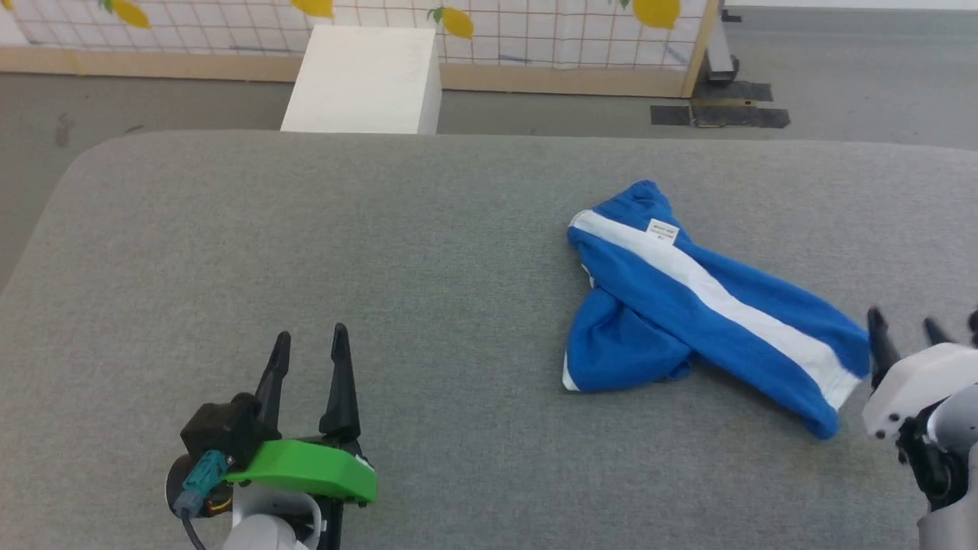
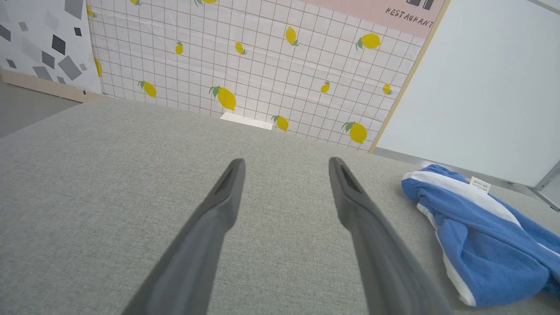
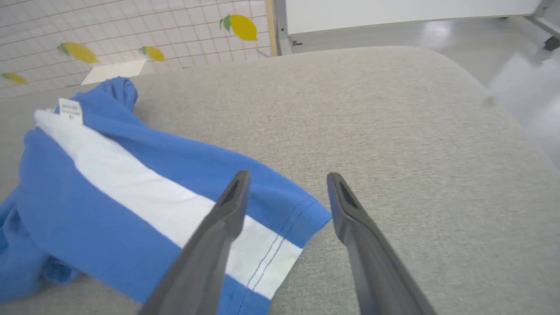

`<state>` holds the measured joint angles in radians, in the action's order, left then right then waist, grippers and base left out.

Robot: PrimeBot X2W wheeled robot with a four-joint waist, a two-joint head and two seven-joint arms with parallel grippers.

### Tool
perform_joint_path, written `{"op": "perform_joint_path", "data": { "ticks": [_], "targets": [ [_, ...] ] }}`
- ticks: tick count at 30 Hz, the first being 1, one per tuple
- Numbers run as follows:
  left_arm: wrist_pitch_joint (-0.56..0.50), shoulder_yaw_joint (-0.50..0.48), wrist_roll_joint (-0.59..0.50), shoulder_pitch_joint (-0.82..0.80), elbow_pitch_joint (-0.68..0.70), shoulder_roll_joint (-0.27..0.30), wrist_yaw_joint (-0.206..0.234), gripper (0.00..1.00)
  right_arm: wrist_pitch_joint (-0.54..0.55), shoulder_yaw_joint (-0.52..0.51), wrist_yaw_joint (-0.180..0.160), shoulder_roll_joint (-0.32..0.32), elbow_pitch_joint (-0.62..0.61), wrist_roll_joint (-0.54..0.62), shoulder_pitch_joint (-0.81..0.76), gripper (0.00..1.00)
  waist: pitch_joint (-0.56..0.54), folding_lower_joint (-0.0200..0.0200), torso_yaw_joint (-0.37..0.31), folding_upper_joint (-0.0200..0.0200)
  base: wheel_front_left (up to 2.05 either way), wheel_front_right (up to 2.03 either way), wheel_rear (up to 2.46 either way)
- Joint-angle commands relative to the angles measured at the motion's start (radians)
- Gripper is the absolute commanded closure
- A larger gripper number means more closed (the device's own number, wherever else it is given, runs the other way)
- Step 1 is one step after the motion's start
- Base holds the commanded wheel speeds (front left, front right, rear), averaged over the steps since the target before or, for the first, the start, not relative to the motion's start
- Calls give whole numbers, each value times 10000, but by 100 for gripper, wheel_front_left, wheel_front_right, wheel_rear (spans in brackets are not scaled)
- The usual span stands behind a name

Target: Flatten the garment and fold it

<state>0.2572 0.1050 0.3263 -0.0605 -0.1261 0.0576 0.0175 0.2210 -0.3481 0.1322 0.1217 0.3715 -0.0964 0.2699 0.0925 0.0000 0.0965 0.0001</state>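
The garment (image 1: 688, 298) is a pair of bright blue shorts with a broad white stripe and a small white label, lying crumpled and twisted on the grey padded table (image 1: 306, 252), right of centre. My right gripper (image 1: 905, 325) is open at the table's right side, just beside the stripe's hem end. In the right wrist view its fingers (image 3: 227, 218) stand spread over that hem of the garment (image 3: 131, 188), holding nothing. My left gripper (image 1: 309, 347) is open over bare table at the lower left, far from the cloth. The garment (image 2: 481, 227) lies to the right of the left gripper (image 2: 286, 168).
Beyond the table's far edge stands a white box (image 1: 367, 76) on the grey floor. A tiled partition with lemon prints (image 1: 497, 30) and a wooden base closes off the back. The table's rounded right edge (image 3: 503, 118) drops to the floor near my right gripper.
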Motion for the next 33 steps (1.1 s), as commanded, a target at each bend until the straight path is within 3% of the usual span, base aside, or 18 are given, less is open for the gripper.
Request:
{"op": "perform_joint_path", "data": {
  "ticks": [1,6,13,17,22,30,31,32,33],
  "targets": [
    [45,-16,-71,39,-57,-32,-65,0,-449,-150,-15,-210,-409,-202,-154,0,-167,0,-213,-1,0,0,0],
    [-246,110,257,-68,-189,-43,-99,0,-1508,-342,-15,-687,-1854,-762,-1109,0,-314,0,-855,-1,0,0,0],
    [-2095,1136,1147,-1630,-670,-67,-378,0,-1821,517,-15,-711,-2090,-2067,-2071,0,-82,0,-2042,-1,0,0,0],
    [-3903,1799,1327,-3215,-1552,-69,-189,0,-1822,977,-15,-712,-2119,-2178,-1794,0,348,0,-2794,-1,0,0,0],
    [-7169,2526,1048,-4795,-3257,43,265,0,-1894,1265,-15,-713,-1848,-2381,-1381,0,926,0,-3608,-1,0,0,0],
    [-9302,3223,379,-5604,-4735,605,553,0,-2384,1582,-15,-713,-1149,-2717,-1350,0,1441,0,-4106,-1,0,0,0],
    [-9314,3218,392,-5612,-4793,637,544,59,-2423,1588,-15,-713,-1089,-2746,-1335,0,1463,0,-4095,-1,0,0,0],
    [-9203,3132,505,-5603,-4804,625,512,99,-2480,1558,-15,-713,-1028,-2770,-1325,0,1469,0,-4030,-1,0,0,0],
    [-9081,3071,584,-5600,-4793,615,477,99,-2525,1531,-15,-714,-991,-2788,-1325,0,1451,0,-3934,-1,0,0,0]
  ]
}}
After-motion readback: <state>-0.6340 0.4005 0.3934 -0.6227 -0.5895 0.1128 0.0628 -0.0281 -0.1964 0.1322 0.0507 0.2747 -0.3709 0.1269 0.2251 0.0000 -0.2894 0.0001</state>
